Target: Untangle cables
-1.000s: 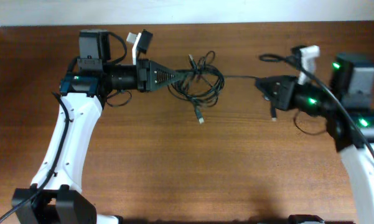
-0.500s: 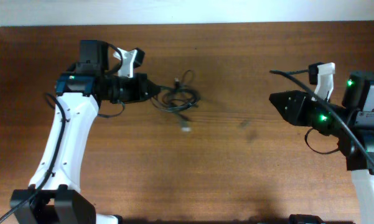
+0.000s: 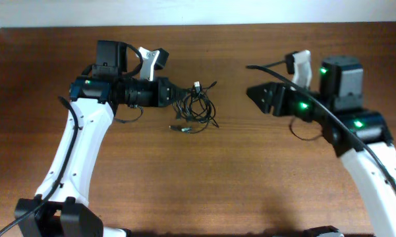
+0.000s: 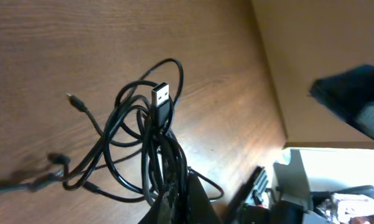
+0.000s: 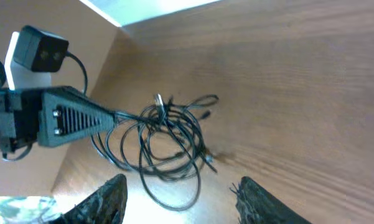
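1. Looping in one knotted bundle, the cables hang over the table, left of centre.
2. Bundle's edge is clamped in the left gripper.
3. Well apart, the right gripper has jaws spread, empty.
4. Step: regrasp. Next, likely: right takes a free strand and pulls away from left.

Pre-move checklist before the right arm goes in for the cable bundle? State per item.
1. Hold: left gripper shut on the cables, ok.
2. Jaws: right gripper open and empty, ok.
3. Clearance: right gripper apart from the cables, ok.
4. Cables untangled: not ok, loops knotted together.
5. Free end to grab: ok, a USB plug sticks out of the bundle.
6. Firmness of the left hold: cannot tell.
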You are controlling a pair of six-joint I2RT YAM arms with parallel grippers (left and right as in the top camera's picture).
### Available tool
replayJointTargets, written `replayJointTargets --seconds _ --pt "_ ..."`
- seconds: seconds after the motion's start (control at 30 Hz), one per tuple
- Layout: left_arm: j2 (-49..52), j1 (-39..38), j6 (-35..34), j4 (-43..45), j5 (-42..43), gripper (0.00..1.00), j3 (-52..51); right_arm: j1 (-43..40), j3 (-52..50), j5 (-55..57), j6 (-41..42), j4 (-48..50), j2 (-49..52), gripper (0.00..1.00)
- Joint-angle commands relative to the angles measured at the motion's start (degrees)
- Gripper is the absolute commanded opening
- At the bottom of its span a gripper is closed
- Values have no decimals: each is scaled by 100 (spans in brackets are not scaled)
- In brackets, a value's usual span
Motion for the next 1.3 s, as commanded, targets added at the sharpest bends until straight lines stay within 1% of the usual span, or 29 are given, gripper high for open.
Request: replayJointTargets --seconds 0.0,0.1,0.13,0.23,0.4,0.53,0.6,0.63,0.7,0.77,0.8,0.9,0.93,1.1,1.17,1.27 --pt "-70 7 -96 31 623 0 39 396 46 11 238 527 350 53" --pt "-70 -79 -114 31 748 0 39 752 46 79 551 975 730 46" --pt "-70 -118 -114 37 745 0 39 859 46 76 664 1132 872 45" --pt "-70 -223 -114 35 748 0 39 1108 46 90 1161 1641 1303 38" --pt "-70 -319 -114 35 748 0 39 1268 46 83 1436 2317 1827 37" --pt "-70 -319 -116 33 748 0 39 1381 46 68 1432 2321 2026 37" --pt "-70 -319 -114 35 745 0 39 1408 46 63 1434 2295 2059 31" --pt "-70 -319 -114 37 743 0 39 1405 46 46 1434 2304 2055 26" --pt "-70 -313 -114 79 616 0 39 1370 46 0 1436 2302 2015 4" --pt "-70 -313 -114 72 57 0 39 1266 50 9 1434 2288 1766 4" --pt "-70 -313 -114 70 -92 0 39 1224 50 15 1432 2269 1633 4" --pt "-70 -313 -114 26 -662 0 39 1123 50 144 1432 1937 997 4" --pt "-70 -313 -114 -55 -920 0 39 979 50 356 1410 1464 422 4" --pt "-70 -313 -111 -107 -1198 2 39 470 50 374 1384 807 -483 4" --pt "-70 -313 -105 -164 -1279 0 39 155 50 490 1368 302 -708 4" --pt "-72 -313 50 26 -1279 0 39 -76 48 1231 1368 -752 -680 4"
